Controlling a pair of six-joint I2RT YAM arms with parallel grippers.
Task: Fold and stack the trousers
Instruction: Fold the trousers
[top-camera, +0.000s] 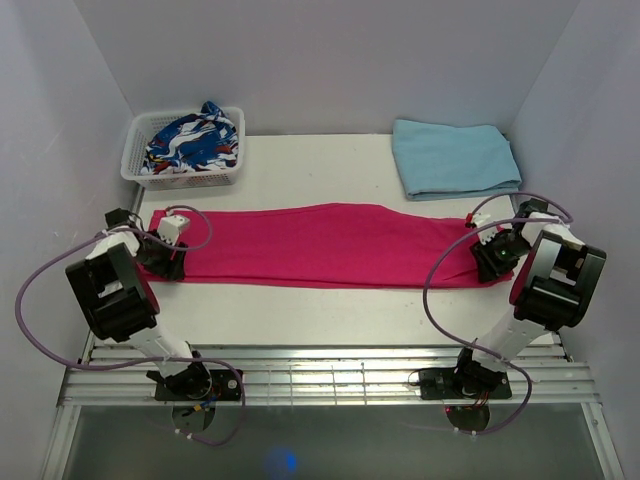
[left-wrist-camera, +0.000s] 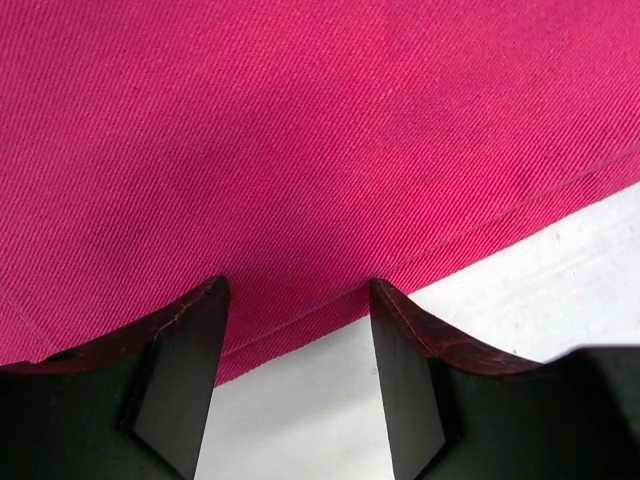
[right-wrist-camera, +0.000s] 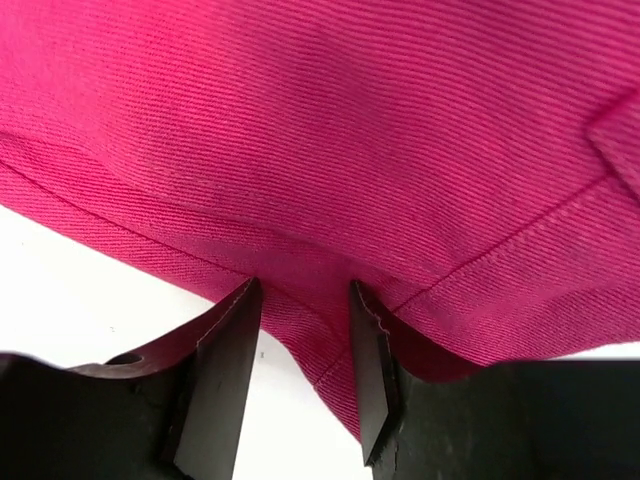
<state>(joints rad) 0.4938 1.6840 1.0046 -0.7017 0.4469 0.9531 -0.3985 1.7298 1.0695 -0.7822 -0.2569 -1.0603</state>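
Top external: trousers flat, ends at L tool & R tool

White desk boxed in on three sides by plain pale walls, under even light; a slatted metal rail runs along its near edge.

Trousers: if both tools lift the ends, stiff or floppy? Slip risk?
Likely floppy: the trousers lie flat and thin across the table, so the middle would probably sag. Ribbed weave in the wrist views looks grippy, so slip seems unlikely.
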